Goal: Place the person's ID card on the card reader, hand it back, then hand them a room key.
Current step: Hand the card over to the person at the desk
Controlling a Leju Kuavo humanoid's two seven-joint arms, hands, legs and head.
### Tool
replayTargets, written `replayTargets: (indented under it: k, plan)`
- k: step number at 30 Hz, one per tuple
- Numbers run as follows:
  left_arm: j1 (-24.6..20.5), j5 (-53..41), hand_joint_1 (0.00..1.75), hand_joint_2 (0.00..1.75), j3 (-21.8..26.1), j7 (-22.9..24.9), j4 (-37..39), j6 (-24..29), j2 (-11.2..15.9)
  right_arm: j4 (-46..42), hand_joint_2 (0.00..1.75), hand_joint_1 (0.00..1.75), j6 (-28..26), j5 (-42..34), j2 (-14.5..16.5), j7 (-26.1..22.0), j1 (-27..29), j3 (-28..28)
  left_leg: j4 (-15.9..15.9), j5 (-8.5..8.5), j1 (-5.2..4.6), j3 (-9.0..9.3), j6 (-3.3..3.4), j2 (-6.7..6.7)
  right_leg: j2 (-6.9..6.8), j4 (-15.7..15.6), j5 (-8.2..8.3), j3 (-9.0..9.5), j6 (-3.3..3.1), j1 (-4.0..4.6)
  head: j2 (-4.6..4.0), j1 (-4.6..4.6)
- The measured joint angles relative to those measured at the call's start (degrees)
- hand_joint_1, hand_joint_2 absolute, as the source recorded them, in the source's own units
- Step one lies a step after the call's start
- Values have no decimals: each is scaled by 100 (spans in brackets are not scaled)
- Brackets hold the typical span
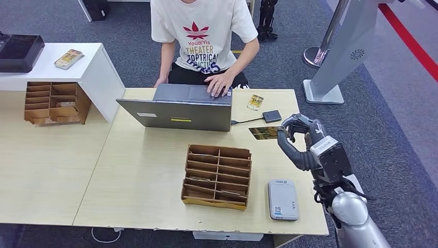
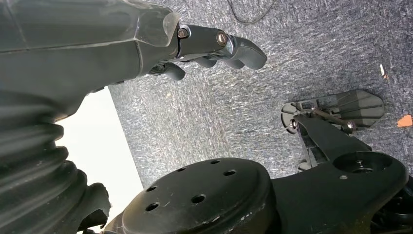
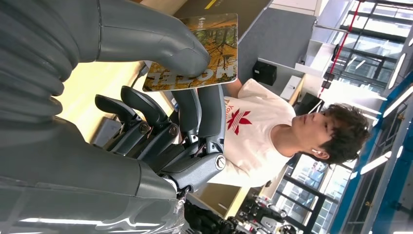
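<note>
white shirt [image 1: 204, 26] with red leaf logo, autumn-forest room key [image 1: 266, 133], grey laptop [image 1: 178, 113]

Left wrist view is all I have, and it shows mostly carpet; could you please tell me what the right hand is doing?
Observer: The right hand pinches a card over the far right part of the table.
Operator: Thank you. What sort of card is it?
Observer: The right wrist view shows an autumn forest picture on its face, with the word HOTEL.
Operator: Is the person reaching for it?
Observer: No. The person sits behind the laptop with one hand on its keyboard.
</note>
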Motion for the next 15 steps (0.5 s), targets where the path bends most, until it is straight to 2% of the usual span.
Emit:
replayTargets:
  k: [4, 8, 15]
  plan:
    - [-4, -59, 0, 175, 0, 0, 0, -1, 0, 49, 175, 175, -171, 324, 27, 142, -128, 66, -1, 0, 0, -5, 0, 1, 1, 2, 0, -1, 0, 0, -1, 0]
    - [-38, -166, 0, 175, 0, 13, 0, -4, 0, 314, 175, 175, -450, 1108, 201, 525, -614, 276, -1, 3, 1, 0, -1, 5, 6, 4, 1, -1, -1, 0, 0, 1]
    - [-48, -212, 0, 175, 0, 21, 0, -4, 0, 518, 175, 175, -530, 1438, 358, 660, -927, 430, -1, 7, 1, 1, -4, 1, 3, 6, 2, -1, -1, 0, 0, 0]
